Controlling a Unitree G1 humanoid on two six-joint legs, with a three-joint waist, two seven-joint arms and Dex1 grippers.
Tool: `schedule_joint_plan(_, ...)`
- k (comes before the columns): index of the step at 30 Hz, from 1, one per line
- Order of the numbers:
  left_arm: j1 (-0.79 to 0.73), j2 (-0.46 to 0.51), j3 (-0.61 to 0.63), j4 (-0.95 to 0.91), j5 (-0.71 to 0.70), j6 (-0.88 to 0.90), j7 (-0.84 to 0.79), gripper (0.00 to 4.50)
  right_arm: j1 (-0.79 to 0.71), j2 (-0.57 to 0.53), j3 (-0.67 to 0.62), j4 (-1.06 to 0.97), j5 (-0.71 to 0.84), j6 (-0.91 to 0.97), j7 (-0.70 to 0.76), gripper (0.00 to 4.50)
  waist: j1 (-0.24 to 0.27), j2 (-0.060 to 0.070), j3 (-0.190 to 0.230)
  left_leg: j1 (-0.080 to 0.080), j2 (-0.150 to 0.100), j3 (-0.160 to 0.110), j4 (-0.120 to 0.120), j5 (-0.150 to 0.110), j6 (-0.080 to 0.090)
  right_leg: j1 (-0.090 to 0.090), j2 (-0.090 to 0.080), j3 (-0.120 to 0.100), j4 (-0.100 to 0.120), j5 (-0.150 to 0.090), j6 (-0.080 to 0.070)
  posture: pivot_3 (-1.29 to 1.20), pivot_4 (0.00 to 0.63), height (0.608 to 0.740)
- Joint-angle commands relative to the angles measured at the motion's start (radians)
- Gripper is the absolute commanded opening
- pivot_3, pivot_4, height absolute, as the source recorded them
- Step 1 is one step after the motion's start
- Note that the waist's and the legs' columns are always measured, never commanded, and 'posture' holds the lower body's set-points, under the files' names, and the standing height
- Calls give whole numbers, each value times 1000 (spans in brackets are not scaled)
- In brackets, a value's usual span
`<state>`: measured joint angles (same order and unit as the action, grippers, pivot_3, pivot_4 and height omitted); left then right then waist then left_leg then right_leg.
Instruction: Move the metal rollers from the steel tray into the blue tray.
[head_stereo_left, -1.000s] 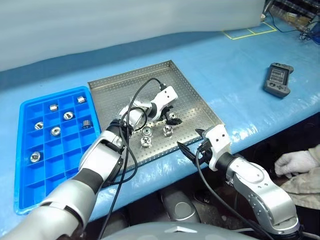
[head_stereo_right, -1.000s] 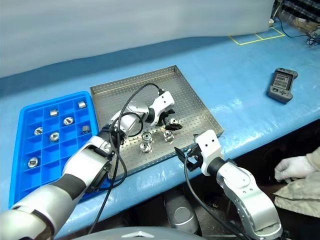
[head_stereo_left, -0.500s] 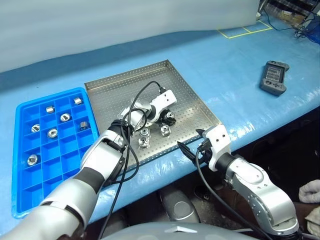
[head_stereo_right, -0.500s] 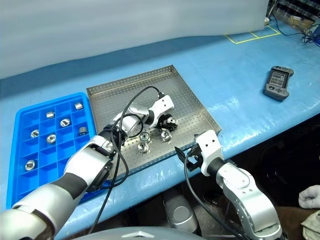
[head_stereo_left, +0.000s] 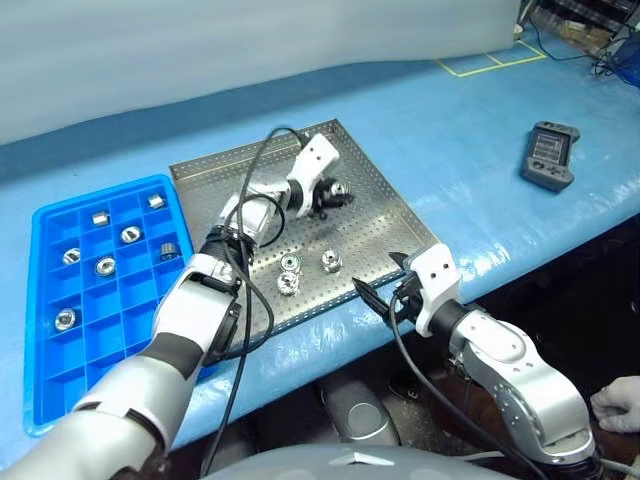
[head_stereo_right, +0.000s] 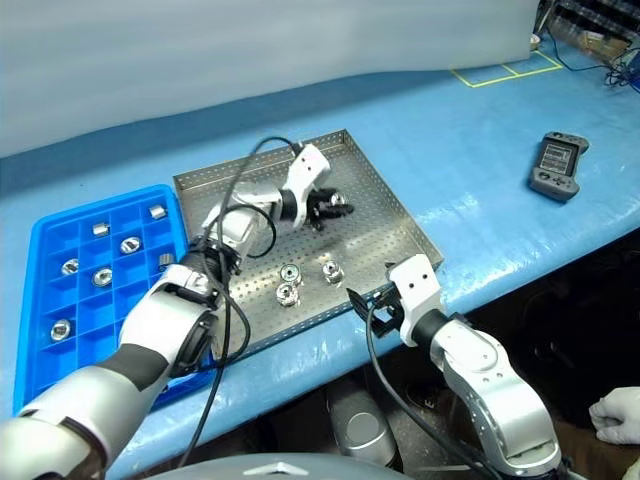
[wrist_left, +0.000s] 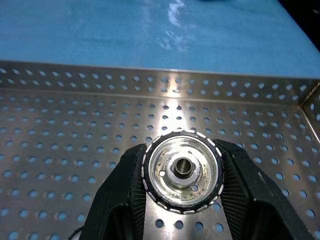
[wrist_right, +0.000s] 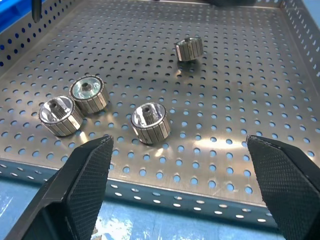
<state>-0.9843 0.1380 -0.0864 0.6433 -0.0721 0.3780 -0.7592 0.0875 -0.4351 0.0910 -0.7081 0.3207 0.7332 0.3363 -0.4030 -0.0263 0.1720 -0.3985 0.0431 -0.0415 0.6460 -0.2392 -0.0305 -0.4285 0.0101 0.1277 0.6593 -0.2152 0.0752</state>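
Pinching one of the metal rollers (wrist_left: 181, 171) between its two black fingers (wrist_left: 129, 190), my left claw (head_stereo_left: 328, 196) is hanging over the steel tray (head_stereo_left: 400, 215), toward that tray's far side. The roller is sitting right at my fingertips with its flat face and central hole turned toward my wrist, and it is lifted clear of the perforated floor.

My right claw (wrist_right: 180, 185) is waiting with its fingers spread wide at the steel tray's near rim, holding nothing. Just inside that rim three more rollers (wrist_right: 150, 122) are lying on the floor in a loose group, two of them nearly touching and the third a little apart.

Beside the steel tray, on my left, the blue tray (head_stereo_left: 60, 390) is carrying seven rollers (head_stereo_left: 106, 266) in separate compartments, all but one in its half farther from me.

I am finding it hard to tell whether the outer edge of my held roller is ribbed or just catching light. My left arm is covering a near corner of the blue tray and part of the steel tray's floor. A handheld controller (head_stereo_left: 548, 157) is lying well to the right of the steel tray on the blue table cover (head_stereo_left: 450, 110).
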Motion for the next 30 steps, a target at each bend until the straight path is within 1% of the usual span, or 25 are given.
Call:
schedule_joint_plan(1, 94, 52, 90, -295, -54, 69, 87, 1700, -44, 5, 19, 5, 8, -1, 19, 4500, 5, 0, 0, 1, 0, 0, 0, 0, 0, 0, 0, 0, 0, 0, 0, -287, 150, 740)
schedule_joint_plan(4, 214, 106, 153, -553, -62, 145, 173, 1700, -81, 10, 45, 26, 10, -1, 35, 4500, 22, 1, 0, 2, 1, 0, 0, 0, 0, 0, 0, 0, 1, 0, 0, -245, 150, 740)
schedule_joint_plan(7, 333, 163, 214, -774, -68, 233, 247, 1700, -111, 13, 70, 44, 14, 1, 53, 4500, 55, 1, 1, 2, 1, 0, 1, 0, 0, 0, 0, 0, 2, 0, 0, -210, 150, 740)
schedule_joint_plan(12, 529, 260, 299, -1038, -25, 353, 359, 1700, -157, 13, 111, 80, 17, 0, 95, 4500, 124, 1, 0, 1, 0, -1, 1, 0, 0, 0, 0, 0, 1, 0, 0, -134, 150, 740)
schedule_joint_plan(15, 646, 274, 358, -1161, -18, 421, 420, 1700, -190, 16, 140, 106, 18, -4, 126, 4500, 167, 1, 0, 0, 0, -1, 2, 0, 0, 0, 0, -2, 0, 0, 0, -97, 150, 740)
schedule_joint_plan(19, 786, 254, 411, -1276, -25, 489, 471, 1700, -236, 23, 187, 136, 7, -22, 161, 4500, 222, 0, 0, -1, 0, -3, 3, 0, 0, 0, 0, -4, 0, 0, 0, -59, 150, 740)
schedule_joint_plan(24, 962, 207, 450, -1381, -39, 551, 510, 1700, -294, 39, 234, 177, -3, -50, 204, 4500, 259, 0, 0, -1, 0, -3, 5, 0, 0, 0, 0, -4, 1, 0, -1, -31, 150, 740)
schedule_joint_plan(30, 1101, 167, 453, -1395, -52, 549, 525, 1700, -337, 54, 289, 209, -16, -81, 251, 4500, 292, 0, 0, 0, 0, -3, 6, 0, 0, 1, -1, -5, 1, 0, -2, -10, 150, 740)
